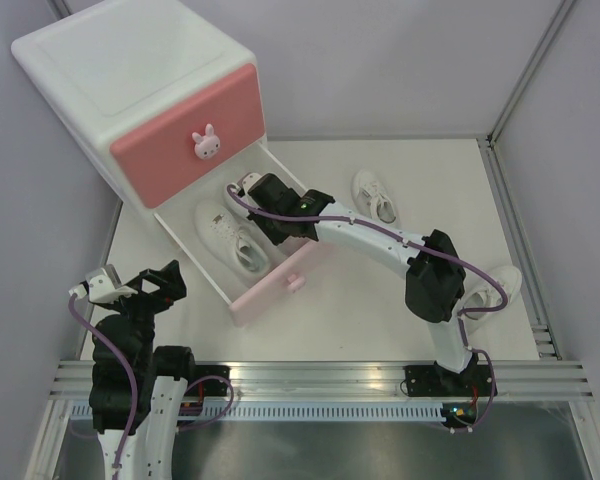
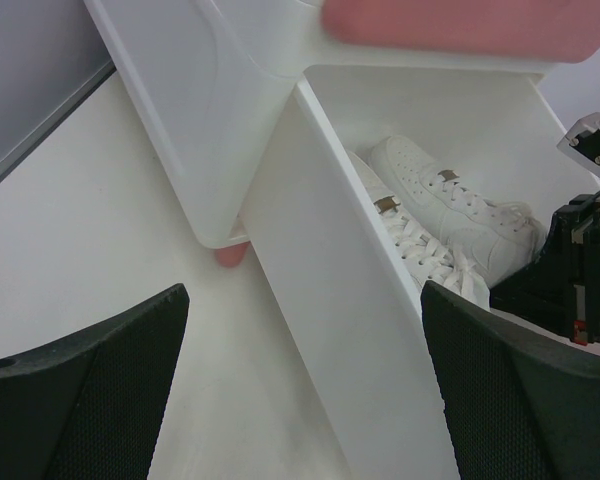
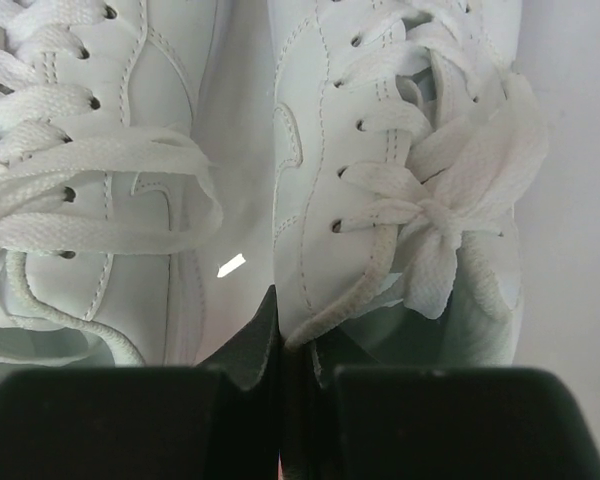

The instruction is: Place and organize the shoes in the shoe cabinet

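Two shoes (image 1: pixel 232 238) lay stowed in the drawer (image 1: pixel 265 292); my right hand (image 3: pixel 280 325) was closed, seemingly empty. Next: grasp another shoe (image 1: pixel 375 196).

Shoes (image 3: pixel 130 150) — smooth leather; cabinet (image 1: pixel 100 70) — glossy plastic

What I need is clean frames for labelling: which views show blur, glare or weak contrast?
Top view: sharp, evenly lit, no glare on the cabinet. Left wrist view: the pink drawer front is a blur; the shoes in the open drawer are clear. Right wrist view: white laces on white shoes, low contrast; dark jaws out of focus.
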{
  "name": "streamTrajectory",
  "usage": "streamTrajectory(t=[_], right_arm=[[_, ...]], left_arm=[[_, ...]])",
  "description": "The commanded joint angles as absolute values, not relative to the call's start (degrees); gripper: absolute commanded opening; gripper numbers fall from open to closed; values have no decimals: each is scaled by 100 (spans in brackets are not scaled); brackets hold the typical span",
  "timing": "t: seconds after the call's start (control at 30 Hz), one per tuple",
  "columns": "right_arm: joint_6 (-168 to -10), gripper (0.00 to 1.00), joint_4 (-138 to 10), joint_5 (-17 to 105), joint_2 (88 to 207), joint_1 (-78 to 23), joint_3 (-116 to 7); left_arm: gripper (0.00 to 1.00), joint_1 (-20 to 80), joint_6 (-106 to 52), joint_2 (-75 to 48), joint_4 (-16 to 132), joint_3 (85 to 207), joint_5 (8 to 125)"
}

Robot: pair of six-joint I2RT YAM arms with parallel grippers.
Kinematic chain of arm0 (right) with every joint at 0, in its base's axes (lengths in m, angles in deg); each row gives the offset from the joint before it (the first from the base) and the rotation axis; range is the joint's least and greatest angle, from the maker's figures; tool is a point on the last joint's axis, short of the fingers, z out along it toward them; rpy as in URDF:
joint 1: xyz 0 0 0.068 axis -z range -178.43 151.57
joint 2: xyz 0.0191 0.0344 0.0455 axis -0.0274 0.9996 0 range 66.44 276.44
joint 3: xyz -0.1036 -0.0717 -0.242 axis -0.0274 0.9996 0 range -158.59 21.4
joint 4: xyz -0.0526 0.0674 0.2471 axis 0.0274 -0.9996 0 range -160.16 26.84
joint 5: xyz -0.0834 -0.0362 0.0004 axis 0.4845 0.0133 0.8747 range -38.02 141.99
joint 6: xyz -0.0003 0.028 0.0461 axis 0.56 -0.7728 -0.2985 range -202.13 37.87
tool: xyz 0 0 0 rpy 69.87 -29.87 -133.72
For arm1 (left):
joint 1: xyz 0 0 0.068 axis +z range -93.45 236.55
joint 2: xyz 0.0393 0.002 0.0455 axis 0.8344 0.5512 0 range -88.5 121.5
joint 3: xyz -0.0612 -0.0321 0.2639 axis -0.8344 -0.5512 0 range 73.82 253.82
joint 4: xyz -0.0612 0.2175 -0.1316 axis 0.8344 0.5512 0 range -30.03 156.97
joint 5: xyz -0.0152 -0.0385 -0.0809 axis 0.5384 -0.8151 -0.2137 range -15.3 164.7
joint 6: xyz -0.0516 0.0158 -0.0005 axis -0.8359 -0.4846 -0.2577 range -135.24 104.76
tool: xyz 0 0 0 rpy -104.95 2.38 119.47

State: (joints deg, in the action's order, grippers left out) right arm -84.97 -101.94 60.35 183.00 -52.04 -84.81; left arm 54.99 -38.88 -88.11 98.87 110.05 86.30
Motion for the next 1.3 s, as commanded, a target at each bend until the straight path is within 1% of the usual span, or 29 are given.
streamTrajectory(t=[0.0,0.27,0.33,0.4,0.43,0.53,0.57,0.63,0.73,0.87,1.27], right_arm=[[-8442,1,-9120,5989,17974,-5187,-8477],[-8336,1,-9154,5920,18070,-5187,-8459],[-8328,4,-9251,5875,18062,-5178,-8424],[-8310,9,-9339,5805,18035,-5178,-8371],[-8293,14,-9374,5753,18009,-5178,-8302],[-8292,23,-9401,5708,17912,-5187,-8213],[-8301,28,-9436,5691,17877,-5187,-8204],[-8301,35,-9506,5664,17859,-5187,-8213],[-8301,44,-9594,5629,17789,-5187,-8230],[-8310,47,-9673,5612,17675,-5187,-8344],[-8354,47,-9893,5603,17525,-5187,-8600]], left_arm=[[100,5541,-3686,-9034,9697,10994,8551],[100,5541,-3686,-9043,9697,10985,8551],[100,5541,-3677,-9052,9689,10985,8543],[100,5541,-3686,-9052,9689,10985,8543],[100,5541,-3678,-9052,9680,10985,8543],[100,5541,-3677,-9052,9680,10985,8534],[100,5550,-3669,-9052,9680,10985,8534],[100,5550,-3669,-9052,9689,10985,8534],[100,5550,-3677,-9052,9689,10985,8534],[100,5550,-3669,-9052,9680,10985,8534],[100,5550,-3669,-9060,9680,10985,8534]])
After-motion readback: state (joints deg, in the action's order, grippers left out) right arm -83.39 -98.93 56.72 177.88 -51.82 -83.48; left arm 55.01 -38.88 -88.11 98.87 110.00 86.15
